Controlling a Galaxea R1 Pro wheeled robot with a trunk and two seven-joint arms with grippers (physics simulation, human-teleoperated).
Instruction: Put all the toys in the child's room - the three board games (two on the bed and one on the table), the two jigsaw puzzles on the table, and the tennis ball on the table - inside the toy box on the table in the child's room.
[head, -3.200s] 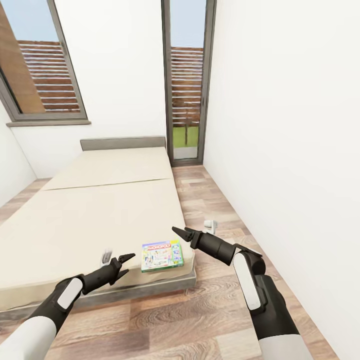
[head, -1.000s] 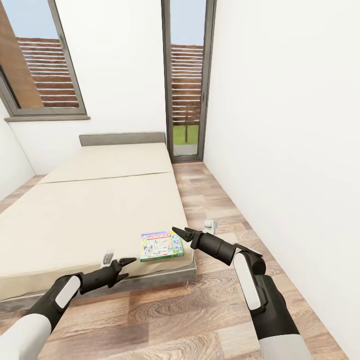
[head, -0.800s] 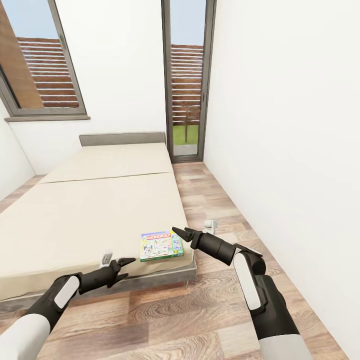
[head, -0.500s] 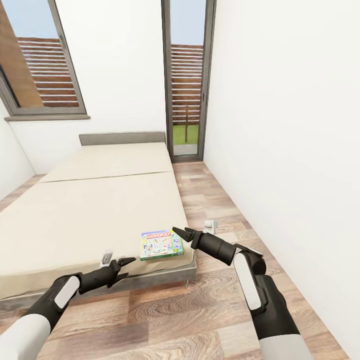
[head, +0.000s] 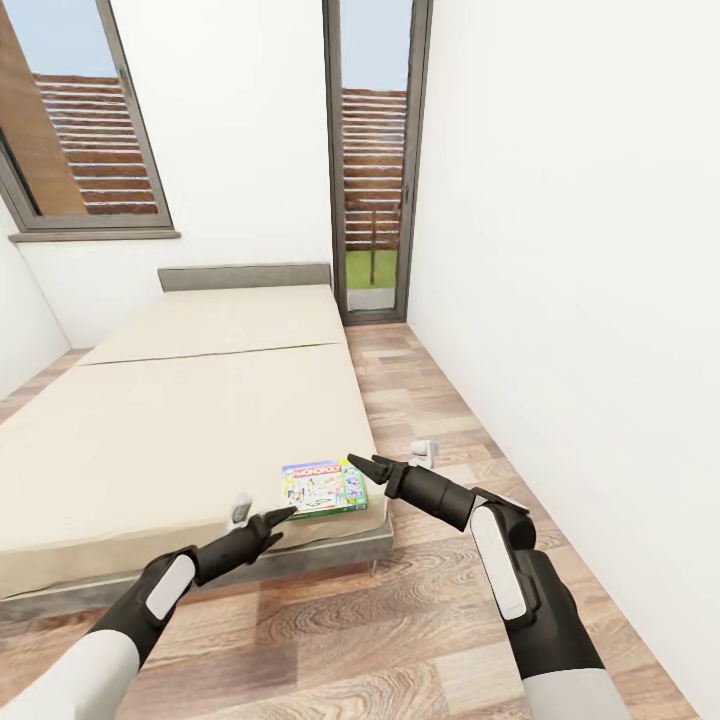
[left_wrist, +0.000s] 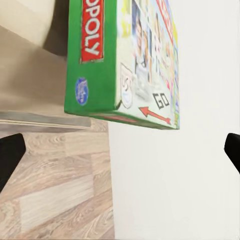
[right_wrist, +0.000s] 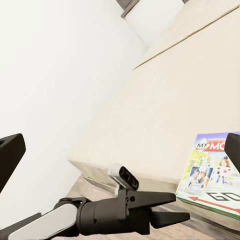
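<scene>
While both grippers are hanging spread and empty, the flat green-and-white Monopoly box (head: 323, 488) is looking stiff, light, best pinched at its overhanging edge.

Monopoly board game (head: 323, 488): flat white-and-green printed box, green side with red logo strip, lying flat, face up, at the near right corner of the beige bed (head: 190, 420), near its foot edge.

I see bare mattress on the bed (head: 180, 430) all round the Monopoly box (head: 322, 488), which lies at the foot corner. My left gripper (head: 278, 517) and right gripper (head: 362, 466) flank it, both spread apart.
</scene>
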